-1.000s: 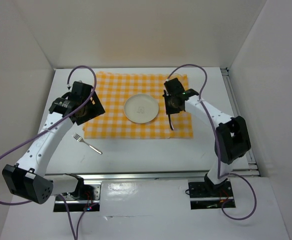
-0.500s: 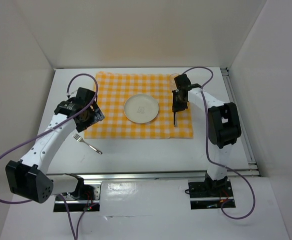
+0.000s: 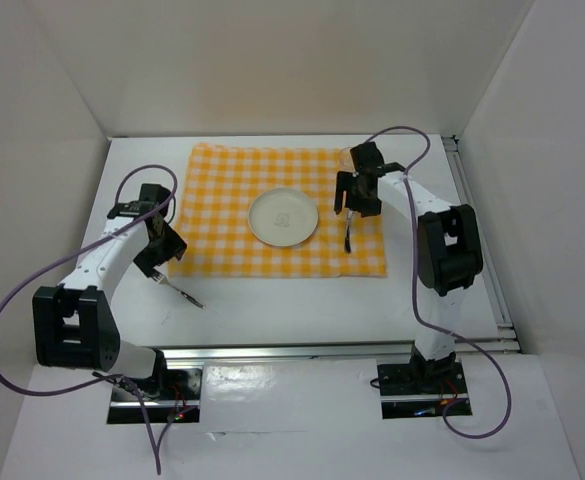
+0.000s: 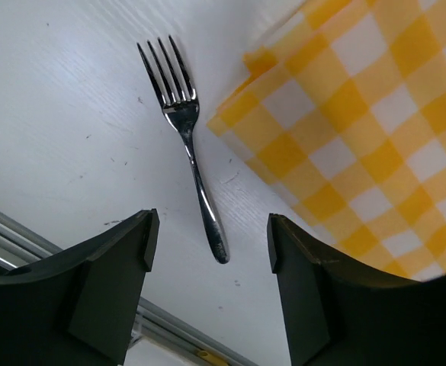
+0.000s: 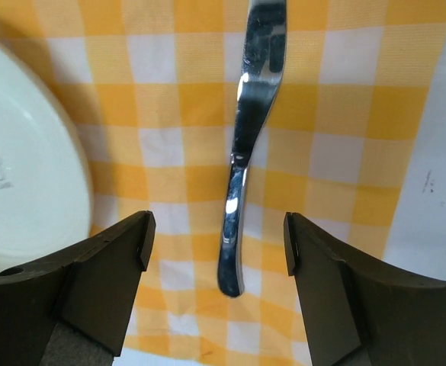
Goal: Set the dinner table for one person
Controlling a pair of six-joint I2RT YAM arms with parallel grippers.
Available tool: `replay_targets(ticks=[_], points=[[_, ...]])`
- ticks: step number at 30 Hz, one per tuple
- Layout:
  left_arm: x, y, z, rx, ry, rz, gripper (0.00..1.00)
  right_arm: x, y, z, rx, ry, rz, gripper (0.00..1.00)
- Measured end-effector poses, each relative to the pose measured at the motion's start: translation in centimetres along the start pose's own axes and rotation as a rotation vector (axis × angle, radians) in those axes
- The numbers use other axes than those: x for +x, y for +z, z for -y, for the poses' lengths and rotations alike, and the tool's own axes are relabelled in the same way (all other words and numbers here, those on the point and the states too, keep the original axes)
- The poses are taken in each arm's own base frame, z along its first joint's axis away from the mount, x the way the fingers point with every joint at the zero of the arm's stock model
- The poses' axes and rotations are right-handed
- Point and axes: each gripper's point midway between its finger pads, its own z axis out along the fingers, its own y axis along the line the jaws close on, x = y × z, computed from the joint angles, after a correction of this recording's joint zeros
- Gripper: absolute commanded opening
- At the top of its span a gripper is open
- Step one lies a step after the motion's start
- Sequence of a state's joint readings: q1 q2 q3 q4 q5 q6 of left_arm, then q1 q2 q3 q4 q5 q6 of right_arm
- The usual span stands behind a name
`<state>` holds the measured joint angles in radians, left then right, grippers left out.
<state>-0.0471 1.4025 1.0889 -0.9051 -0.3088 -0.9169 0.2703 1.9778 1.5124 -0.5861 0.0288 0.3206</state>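
Observation:
On the white dinner table [image 3: 272,315] lies a yellow-and-white checked cloth [image 3: 227,180] with a white plate [image 3: 283,216] in its middle. A metal knife [image 3: 347,236] [image 5: 247,137] lies flat on the cloth just right of the plate [image 5: 17,175]. My right gripper [image 3: 352,205] [image 5: 216,244] hovers open over its handle end, not touching it. A fork [image 3: 185,295] [image 4: 186,137] lies on the bare table beside the cloth's near-left corner [image 4: 344,130]. My left gripper [image 3: 158,262] [image 4: 211,244] is open above it, the handle tip between its fingers.
Metal rails run along the table's near edge [image 3: 322,350] and right edge [image 3: 472,220]. White walls close in the left, back and right sides. Purple cables loop off both arms.
My right gripper has opened and let go of the knife, which now lies on the cloth. My left arm swung toward me and came down over the fork.

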Motion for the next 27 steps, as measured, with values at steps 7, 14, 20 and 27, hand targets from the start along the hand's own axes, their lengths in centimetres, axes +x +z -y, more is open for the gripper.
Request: replay_targets(ticks=[7, 14, 20, 27], points=[[3.2, 2.9, -1.4, -0.03, -0.031, -0.096, 0.73, -3.0, -7.1, -1.5, -0.07, -0.002, 0.154, 0.8], [4.4, 4.8, -1.5, -0.04, -0.096, -0.13, 0.68, -3.7, -12.7, -2.0, -0.121, -0.009, 0.262, 0.8], [5.4, 6.8, -1.8, -0.073, -0.138, -0.161, 0.57, -1.9, -12.1, -1.3, -0.103, -0.013, 0.217, 0.8], [5.3, 8.0, -2.4, -0.081, -0.201, -0.175, 0.22, -1.0, -12.0, -0.7, -0.08, -0.017, 0.192, 0.8]])
